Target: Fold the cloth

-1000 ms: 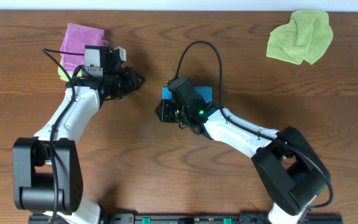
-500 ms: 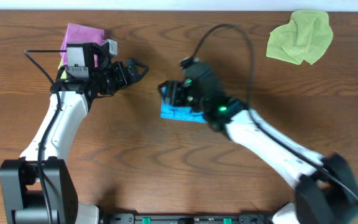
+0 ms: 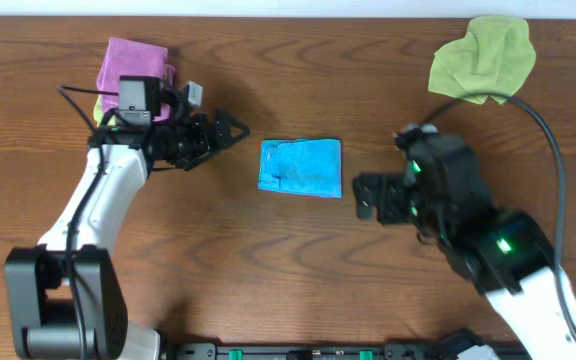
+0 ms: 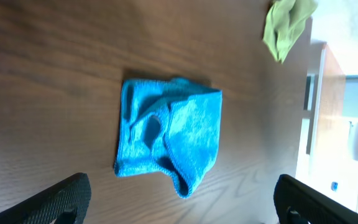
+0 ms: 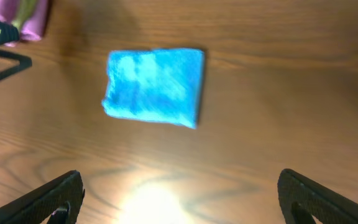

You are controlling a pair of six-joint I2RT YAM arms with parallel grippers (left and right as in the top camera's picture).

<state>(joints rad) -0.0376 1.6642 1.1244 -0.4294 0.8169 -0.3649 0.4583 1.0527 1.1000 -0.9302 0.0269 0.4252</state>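
Note:
The blue cloth (image 3: 300,167) lies folded in a rough rectangle at the table's middle, touched by neither gripper. My left gripper (image 3: 230,130) hovers open just to its left, with the fingers pointing at it. My right gripper (image 3: 361,197) stands open a little to the cloth's right and nearer the front. The left wrist view shows the cloth (image 4: 169,134) with a loose rumpled fold on top, ahead of the open left gripper (image 4: 182,202). In the right wrist view the cloth (image 5: 154,87) lies well ahead of the open right gripper (image 5: 180,186).
A crumpled green cloth (image 3: 483,58) lies at the back right. A folded pink cloth (image 3: 133,65) sits at the back left on a yellow-green one (image 3: 101,115), behind the left arm. The table's far edge runs just behind them.
Both grippers have opened, and the right one has let go of the blue cloth. The right arm has drawn back to the right and upward; the left gripper stays close on the cloth's left.

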